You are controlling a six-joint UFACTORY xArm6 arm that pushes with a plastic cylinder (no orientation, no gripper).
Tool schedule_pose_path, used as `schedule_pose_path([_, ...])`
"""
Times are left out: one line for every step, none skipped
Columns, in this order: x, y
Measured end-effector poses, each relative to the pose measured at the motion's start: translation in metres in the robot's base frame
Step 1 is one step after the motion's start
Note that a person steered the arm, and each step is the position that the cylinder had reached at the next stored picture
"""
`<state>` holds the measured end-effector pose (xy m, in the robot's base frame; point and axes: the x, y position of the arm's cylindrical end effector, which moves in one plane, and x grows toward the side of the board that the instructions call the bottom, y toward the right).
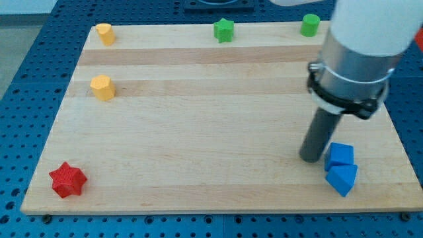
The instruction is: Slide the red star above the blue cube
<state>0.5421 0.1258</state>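
Currently my tip (309,158) rests on the table (218,132) at the view's lower right, just beside the left face of the blue cube (341,155); whether it touches the cube cannot be told. A second blue block (342,178), shape unclear, sits against the cube on its lower side.

Fingers: none fitted; the arm ends in a plain rod, so nothing spread or pinched to record.

Red star (67,180): lower-left corner of the table, well apart from my tip, about two thirds of the board width away toward the view's left and slightly lower.

Key relation: the star lies far left of the tip, the goal spot lies above the cube at the right. Judgement: the tip must travel left past the star and get onto its far left side before any rightward push counts. Task not yet started on the star.

Bystanders: two yellow blocks (104,33) (102,86) upper left, green star (224,30) and green cylinder (310,25) along the top edge, none on the likely path.
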Motion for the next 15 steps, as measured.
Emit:
schedule_pose_path([0.019, -0.072])
schedule_pose_path([0.076, -0.133])
schedule_pose_path([0.076, -0.133])
schedule_pose_path([0.077, -0.167])
schedule_pose_path([0.077, -0.239])
schedule_pose_path([0.077, -0.278])
schedule_pose_path([0.076, -0.333])
schedule_pose_path([0.076, -0.388])
schedule_pose_path([0.054, -0.402])
schedule_pose_path([0.014, -0.345])
schedule_pose_path([0.013, -0.339])
schedule_pose_path([0.019, -0.39])
schedule_pose_path([0.041, -0.396])
schedule_pose_path([0.034, -0.347])
schedule_pose_path([-0.016, -0.271])
